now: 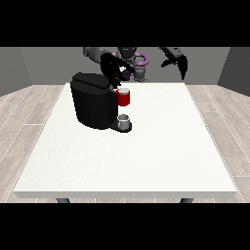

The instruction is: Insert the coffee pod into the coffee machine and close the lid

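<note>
White table (146, 161) bears black coffee machine (93, 100) (red thing (124, 98) attached).

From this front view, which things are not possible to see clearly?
- Robot hand at the view's left: whether it holds anything; too small and dark against the coffee machine.
- Machine's lid: open or closed cannot be told; black on black.
</note>
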Action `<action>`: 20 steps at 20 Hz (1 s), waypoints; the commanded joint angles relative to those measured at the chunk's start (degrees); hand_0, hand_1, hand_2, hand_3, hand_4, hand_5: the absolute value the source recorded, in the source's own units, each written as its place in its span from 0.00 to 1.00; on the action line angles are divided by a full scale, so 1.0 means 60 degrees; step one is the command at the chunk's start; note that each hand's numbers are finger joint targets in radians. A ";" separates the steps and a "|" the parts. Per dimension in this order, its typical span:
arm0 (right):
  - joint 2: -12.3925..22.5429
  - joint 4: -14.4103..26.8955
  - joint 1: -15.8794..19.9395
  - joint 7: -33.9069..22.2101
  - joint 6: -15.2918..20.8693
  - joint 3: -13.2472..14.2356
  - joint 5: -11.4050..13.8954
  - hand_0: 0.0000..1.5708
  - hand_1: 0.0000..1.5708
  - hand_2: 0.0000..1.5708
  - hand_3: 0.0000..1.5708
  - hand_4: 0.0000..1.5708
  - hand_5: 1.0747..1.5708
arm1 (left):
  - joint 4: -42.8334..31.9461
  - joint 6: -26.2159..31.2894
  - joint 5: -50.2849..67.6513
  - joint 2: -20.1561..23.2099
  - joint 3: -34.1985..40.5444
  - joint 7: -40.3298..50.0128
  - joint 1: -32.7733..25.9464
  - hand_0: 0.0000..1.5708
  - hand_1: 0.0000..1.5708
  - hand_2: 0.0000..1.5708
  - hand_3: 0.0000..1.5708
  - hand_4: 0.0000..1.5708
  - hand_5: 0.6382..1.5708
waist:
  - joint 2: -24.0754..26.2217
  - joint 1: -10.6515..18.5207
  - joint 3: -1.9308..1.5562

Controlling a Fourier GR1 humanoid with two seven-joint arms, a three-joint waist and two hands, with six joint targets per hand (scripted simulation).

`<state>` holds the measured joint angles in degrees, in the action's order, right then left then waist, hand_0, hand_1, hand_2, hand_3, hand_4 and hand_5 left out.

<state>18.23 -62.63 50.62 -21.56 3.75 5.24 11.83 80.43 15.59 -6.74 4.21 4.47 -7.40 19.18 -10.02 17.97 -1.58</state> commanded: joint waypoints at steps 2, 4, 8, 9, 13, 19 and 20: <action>-0.0764 -0.0647 0.1162 0.0857 -0.0081 -0.0539 -0.0053 0.00 0.00 0.00 0.00 0.06 1.00 | -0.0001 0.0239 0.0151 -0.0121 -0.0189 0.0090 0.0536 0.00 0.00 0.00 0.00 0.28 1.00 | -0.0502 0.1278 0.0259; -0.0459 -0.1018 0.1320 0.0507 -0.0311 -0.0360 -0.0163 0.00 0.00 0.00 0.00 0.03 1.00 | -0.0152 0.0134 0.0034 -0.0035 -0.0117 0.0024 0.0581 0.00 0.00 0.00 0.00 0.23 1.00 | -0.0496 0.1278 0.0259; -0.0145 -0.1169 0.1470 0.0190 -0.0399 -0.0188 0.0000 0.00 0.00 0.00 0.00 0.00 1.00 | -0.0120 0.0255 0.0053 -0.0154 -0.0321 0.0148 0.0914 0.00 0.00 0.00 0.00 0.27 1.00 | -0.0729 0.1775 0.0253; -0.0087 -0.1096 0.1498 0.0118 -0.0459 -0.0065 -0.0051 0.00 0.00 0.00 0.00 0.00 1.00 | -0.0105 0.0412 0.0143 -0.0107 -0.0339 0.0272 0.1012 0.00 0.00 0.00 0.00 0.24 1.00 | -0.0816 0.1961 0.0248; 0.0156 -0.1203 0.1654 0.0191 -0.0539 0.0113 0.0041 0.00 0.00 0.00 0.00 0.00 1.00 | -0.0121 0.0547 0.0082 -0.0120 -0.0508 -0.0035 0.1154 0.00 0.00 0.00 0.00 0.00 1.00 | -0.1144 0.2374 0.0257; -0.0303 -0.0720 0.2260 0.1029 -0.0415 0.0229 -0.0250 0.00 0.00 0.00 0.00 0.00 1.00 | -0.0023 0.0425 0.0064 -0.0040 -0.0388 -0.0071 0.1642 0.00 0.00 0.00 0.00 0.19 1.00 | -0.1786 0.2186 0.0264; -0.0515 -0.0520 0.2577 0.0820 -0.0147 0.0203 -0.0152 0.00 0.00 0.00 0.00 0.00 1.00 | -0.0026 0.0263 -0.0217 -0.0311 -0.0740 -0.0202 0.1533 0.00 0.00 0.00 0.00 0.17 1.00 | -0.1878 0.2334 0.0268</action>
<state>18.37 -67.39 62.54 -18.77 1.64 7.21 11.40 79.82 18.66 -6.05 3.78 1.95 -7.69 28.21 -19.66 30.92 -0.46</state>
